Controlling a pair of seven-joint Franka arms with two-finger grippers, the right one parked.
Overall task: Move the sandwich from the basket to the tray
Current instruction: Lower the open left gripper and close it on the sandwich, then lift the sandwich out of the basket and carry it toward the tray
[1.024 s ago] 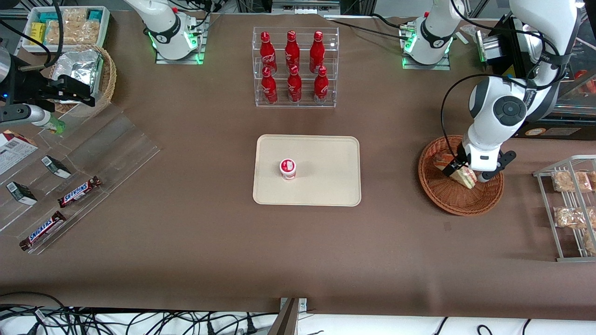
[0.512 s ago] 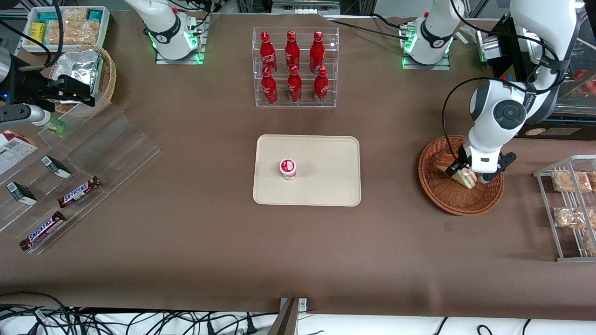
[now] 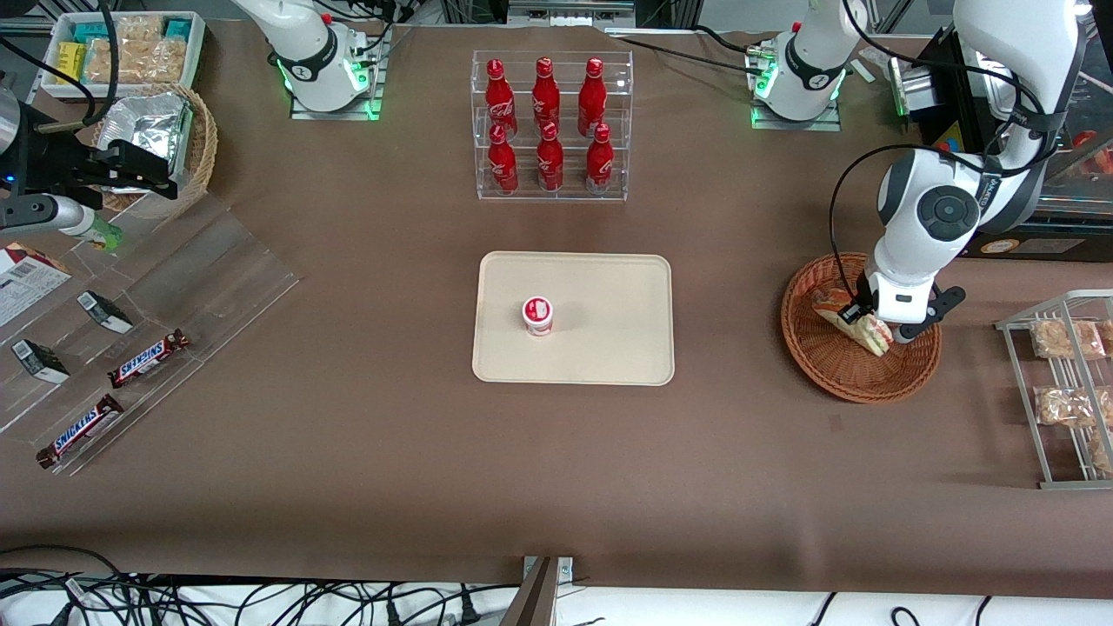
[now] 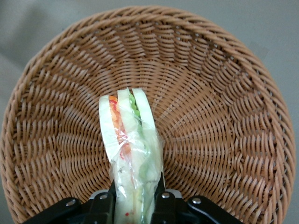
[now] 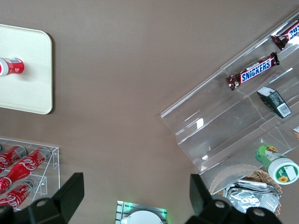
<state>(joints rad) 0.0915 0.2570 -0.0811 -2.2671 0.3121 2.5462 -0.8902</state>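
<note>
Gripping is complete; lifting and transfer are not. The tray (image 3: 609, 287) lies at the middle of the table and carries only a small red-and-white cup (image 3: 537, 315); no sandwich is on it. Judged from this, roughly the first third of the task is done: the grasp is made, while the lift, the carry toward the tray and the release remain.

Toward the working arm's end of the table, the basket (image 3: 835, 369) sits near the table edge that holds the wire rack of snack bags (image 3: 1065, 348). The sandwich (image 4: 128, 140) is inside the basket, standing on edge with its cut face and filling layers turned up toward the wrist camera. In the front view the sandwich (image 3: 865, 330) shows over the basket interior, on the part farther from the front camera, just under the arm's wrist.

The gripper (image 4: 135, 200) is closed narrowly on the sandwich: one finger presses each bread face at the wide end, and the plastic wrap is pinched between them. The pointed end projects away from the fingers over the basket floor. Whether the sandwich is resting on the weave or just off it cannot be determined.
</note>
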